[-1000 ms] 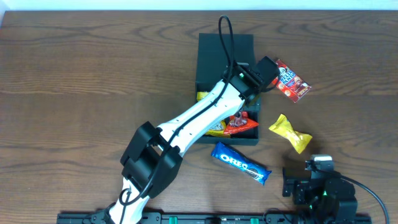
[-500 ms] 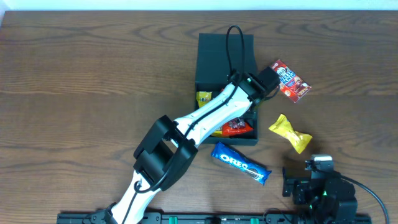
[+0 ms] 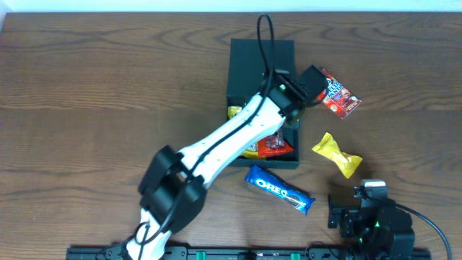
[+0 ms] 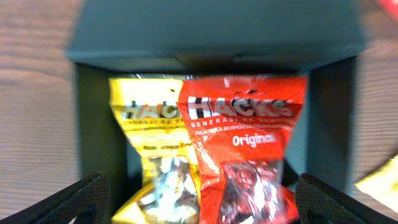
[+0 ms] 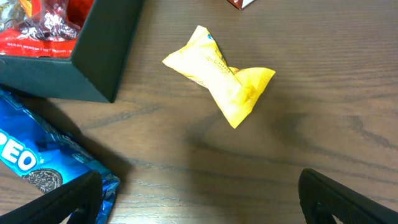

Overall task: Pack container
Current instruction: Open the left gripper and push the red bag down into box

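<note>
**Left gripper hung wide open and empty over the part-filled container.**
The container sat at upper centre of the overhead frame, its lid flipped back so the well faced up. A red packet overlapped a yellow packet inside. A blue biscuit pack lay loose in front of it, a yellow sweet and a red snack to its right, probably waiting to be packed. At lower right the right gripper was spread and empty.
</note>
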`<state>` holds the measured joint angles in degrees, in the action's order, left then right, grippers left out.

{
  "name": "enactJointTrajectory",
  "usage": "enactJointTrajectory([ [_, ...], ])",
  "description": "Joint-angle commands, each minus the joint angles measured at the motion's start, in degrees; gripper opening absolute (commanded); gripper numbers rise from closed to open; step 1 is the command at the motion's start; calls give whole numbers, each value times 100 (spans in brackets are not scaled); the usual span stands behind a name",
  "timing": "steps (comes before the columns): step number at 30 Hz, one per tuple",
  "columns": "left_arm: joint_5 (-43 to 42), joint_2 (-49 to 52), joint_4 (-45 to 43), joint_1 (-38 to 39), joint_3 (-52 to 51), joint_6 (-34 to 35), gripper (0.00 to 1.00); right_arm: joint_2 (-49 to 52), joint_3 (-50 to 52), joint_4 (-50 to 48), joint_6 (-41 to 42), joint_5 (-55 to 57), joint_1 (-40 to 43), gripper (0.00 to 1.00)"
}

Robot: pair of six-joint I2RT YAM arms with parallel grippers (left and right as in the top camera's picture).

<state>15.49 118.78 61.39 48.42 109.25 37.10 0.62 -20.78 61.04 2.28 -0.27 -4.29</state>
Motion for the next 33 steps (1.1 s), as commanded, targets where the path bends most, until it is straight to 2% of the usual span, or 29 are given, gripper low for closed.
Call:
enactJointTrajectory([
  [1,219,-413,107,-28,155,-275,95,-28,33,44,-66,-20,94,99],
  [7,439,-603,483,-24,129,-470,95,-28,33,44,-66,-20,94,99],
  [17,817,-1001,555,-13,-754,-656,95,-28,33,46,-66,-22,94,99],
  [19,905,-1281,433,-17,-970,-876,95,-28,33,44,-66,-20,94,99],
  [24,885,-2354,-354,-168,-2031,-1945,95,-28,33,44,-66,-20,94,99],
  [33,621,-3908,-682,-625,-3644,-1985,95,-28,35,46,-66,-20,94,99],
])
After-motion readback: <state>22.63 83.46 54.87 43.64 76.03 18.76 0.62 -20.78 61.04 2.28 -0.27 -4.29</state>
